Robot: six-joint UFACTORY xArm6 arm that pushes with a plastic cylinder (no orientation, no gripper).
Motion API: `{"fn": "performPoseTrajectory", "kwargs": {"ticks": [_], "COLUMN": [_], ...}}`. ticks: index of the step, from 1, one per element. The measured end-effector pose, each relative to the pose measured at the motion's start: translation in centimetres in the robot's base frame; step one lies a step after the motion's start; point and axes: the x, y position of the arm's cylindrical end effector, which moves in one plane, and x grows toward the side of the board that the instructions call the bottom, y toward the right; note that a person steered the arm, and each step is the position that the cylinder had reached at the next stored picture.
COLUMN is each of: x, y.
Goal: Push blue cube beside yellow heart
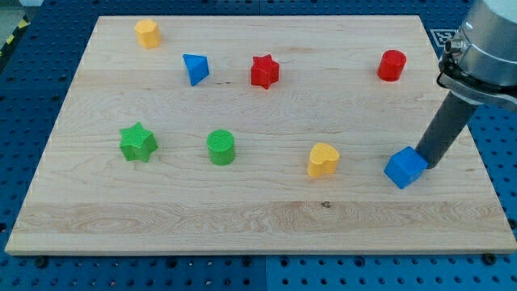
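The blue cube [405, 167] sits on the wooden board at the view's lower right. The yellow heart [322, 159] lies to its left, about a hundred pixels away, with bare board between them. My tip [425, 164] is at the cube's right side, touching or almost touching it. The dark rod rises from there up to the arm's grey body at the view's upper right.
A yellow hexagonal block [147, 33] is at top left. A blue triangular block [195, 68] and a red star [263, 71] are at top middle. A red cylinder [391, 65] is at top right. A green star [137, 142] and green cylinder [220, 147] are left of the heart.
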Motion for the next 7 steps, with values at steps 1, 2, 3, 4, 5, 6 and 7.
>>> {"fn": "performPoseTrajectory", "kwargs": {"ticks": [1,2,3,4,5,6,7], "x": [1.7,2.6,3.6,5.3,5.4,5.4,5.4], "y": [-1.8,-3.0,-3.0,-3.2,-4.2,-5.3,-4.5]}}
